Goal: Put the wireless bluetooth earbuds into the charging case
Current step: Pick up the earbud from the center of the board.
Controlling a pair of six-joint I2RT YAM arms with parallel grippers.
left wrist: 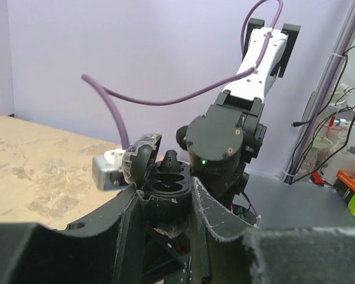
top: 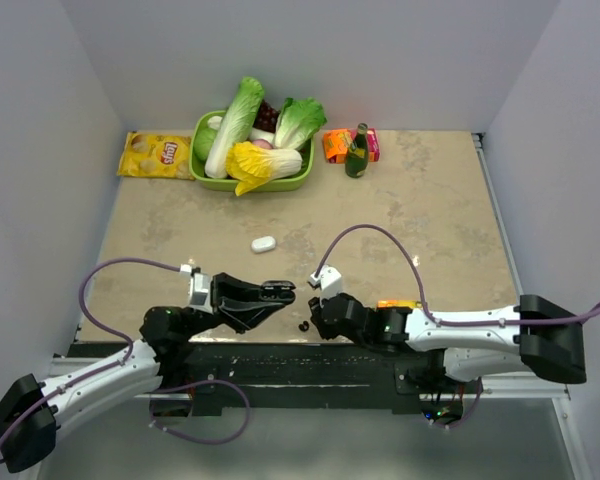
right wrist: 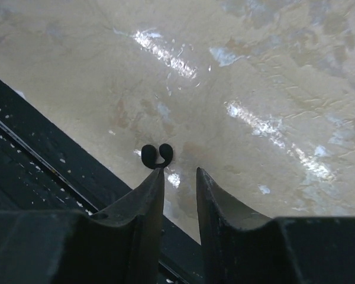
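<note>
By the table edge [right wrist: 77,135], black earbuds [right wrist: 157,155]

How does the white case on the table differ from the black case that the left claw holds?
Colour: the white case is white, the black case black. Place: the white case lies untouched on the table; the black case is gripped in the left claw. State: the black case is open, lid tipped back; the white case looks shut. Both are small and rounded.

Bright even overhead light, white glare streaks on the table [right wrist: 165,56], near foreground blurred, soft shadows
</note>
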